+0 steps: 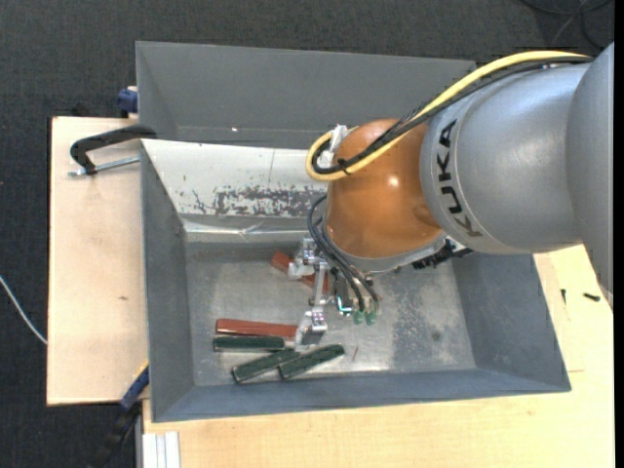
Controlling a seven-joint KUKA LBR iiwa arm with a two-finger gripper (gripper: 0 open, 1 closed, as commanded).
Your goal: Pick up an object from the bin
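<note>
gripper (314,292) hung low over the floor of the grey bin (292,96), close to the floor's centre. its jaws stood wide, spread along the 12-to-6 o'clock line. nothing lay between them. the silver fingers (314,322) were well apart: one tip lay toward 12 o'clock and the other toward 6 o'clock.

at 10 o'clock from the gripper, just beside the upper tip, lay a small red piece (282,259); contact could not be confirmed. at 8 o'clock from the gripper, the lower tip came down at the right ends of two flat bars. the red-brown bar (249,327) lay on the 12 o'clock side, and the dark green bar (246,342) lay alongside it on the 6 o'clock side. both ran roughly along the 9-to-3 o'clock line. whether the tip touched either bar could not be told.

at 7 o'clock from the gripper, near the bin's front wall, lay two more dark green bars, the left green bar (261,368) and the right green bar (314,357). they lay end to end, both tilted up toward 2 o'clock.

above the gripper sat the orange wrist cover (375,198). the grey arm (526,154) reached in from 3 o'clock, with a yellow cable (458,84) looped over it.
</note>
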